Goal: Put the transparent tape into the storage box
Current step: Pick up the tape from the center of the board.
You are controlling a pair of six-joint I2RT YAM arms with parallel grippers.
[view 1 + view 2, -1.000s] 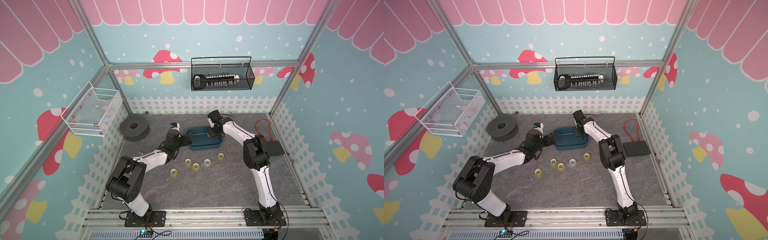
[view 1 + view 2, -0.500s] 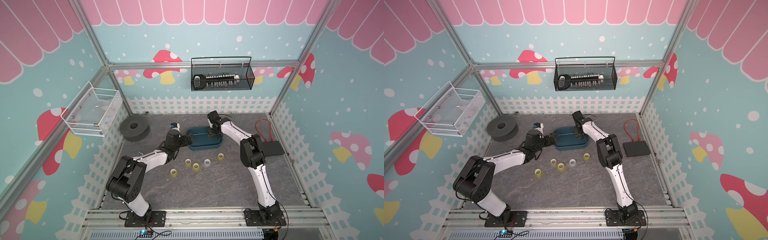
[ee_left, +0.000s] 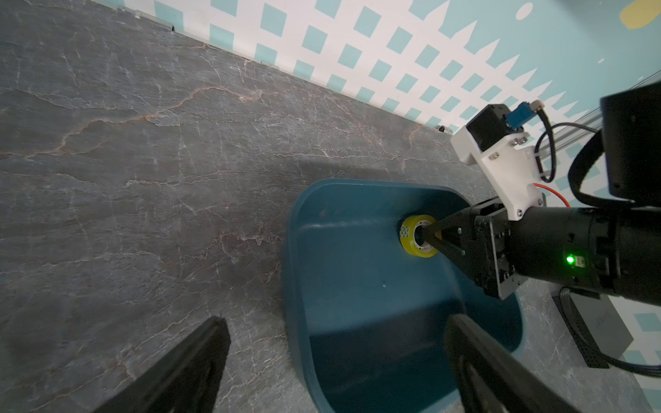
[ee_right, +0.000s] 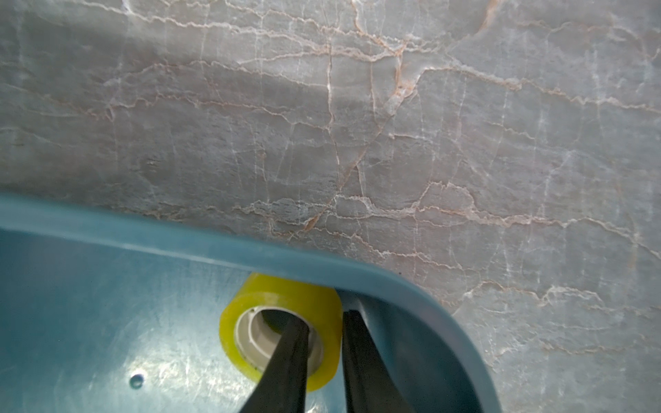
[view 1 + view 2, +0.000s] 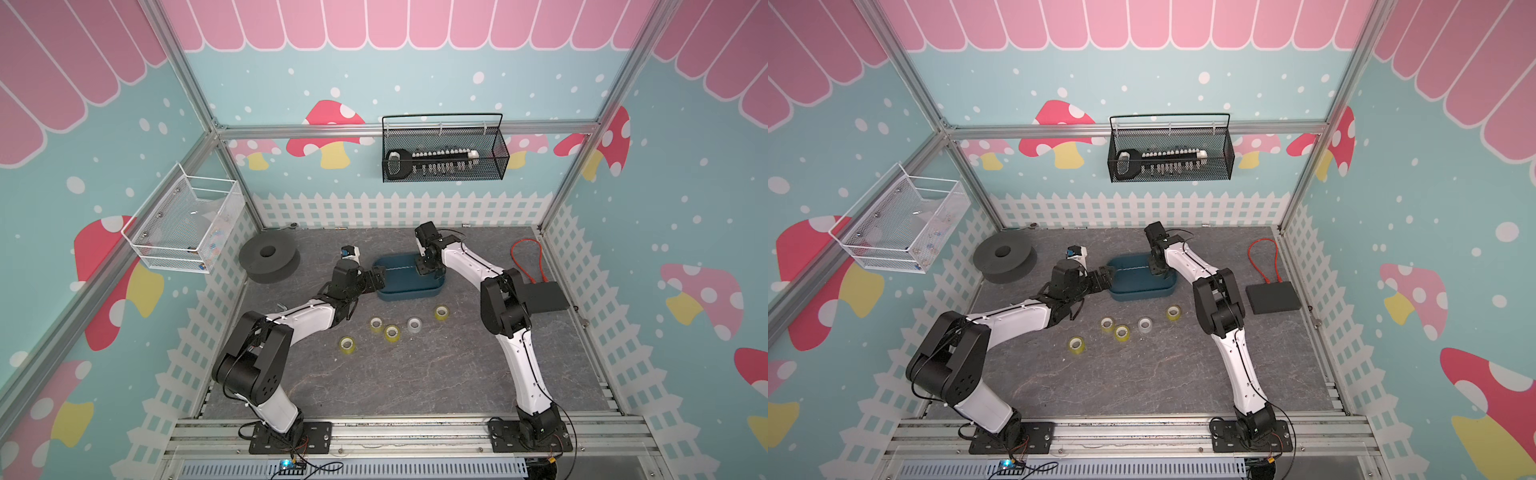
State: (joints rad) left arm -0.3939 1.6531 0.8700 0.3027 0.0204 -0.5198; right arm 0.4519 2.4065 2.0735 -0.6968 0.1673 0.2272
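Note:
The transparent tape (image 4: 286, 296), a yellowish roll with a grey core, lies on the floor of the storage box (image 4: 250, 250) in a far corner. My right gripper (image 4: 323, 318) reaches down into the box, one finger in the core and the other outside, starting to open around the roll's wall. In the left wrist view the same tape (image 3: 418, 240) sits at the tips of the right arm's fingers. The left gripper (image 3: 336, 321) stands wide open at the box's (image 5: 409, 296) left end, one finger outside the wall (image 3: 291, 250) and one over the inside. Both top views show the right gripper (image 5: 424, 270) (image 5: 1156, 272) and the left gripper (image 5: 380, 279) (image 5: 1106, 276).
Several loose tape rolls (image 5: 392, 333) lie on the stone-patterned table in front of the box. A dark grey spool (image 5: 269, 257) stands at the back left. A black flat box (image 5: 544, 296) with an orange cable (image 5: 525, 257) lies at the right. Mesh baskets (image 5: 442, 160) (image 5: 187, 224) hang on the walls.
The right gripper has sunk slightly over the box's far right corner. The left arm has stayed still.

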